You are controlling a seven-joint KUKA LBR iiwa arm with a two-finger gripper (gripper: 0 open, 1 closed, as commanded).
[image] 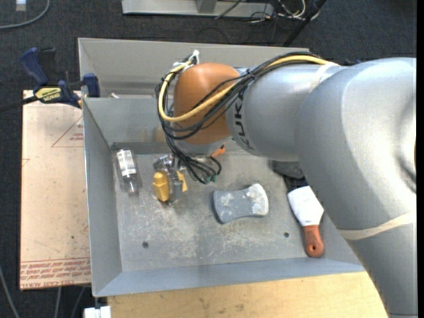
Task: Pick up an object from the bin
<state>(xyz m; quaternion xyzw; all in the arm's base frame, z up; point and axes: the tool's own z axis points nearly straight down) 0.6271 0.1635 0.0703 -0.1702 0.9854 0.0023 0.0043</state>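
Where the bin floor nears nine o'clock, the gripper hangs at a small yellow block, seemingly touching it. Whether it grips the block, I cannot tell.

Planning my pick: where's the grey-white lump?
Camera view: the grey-white lump lies mid-floor, yellow piece to its left, orange-handled white tool to its right.
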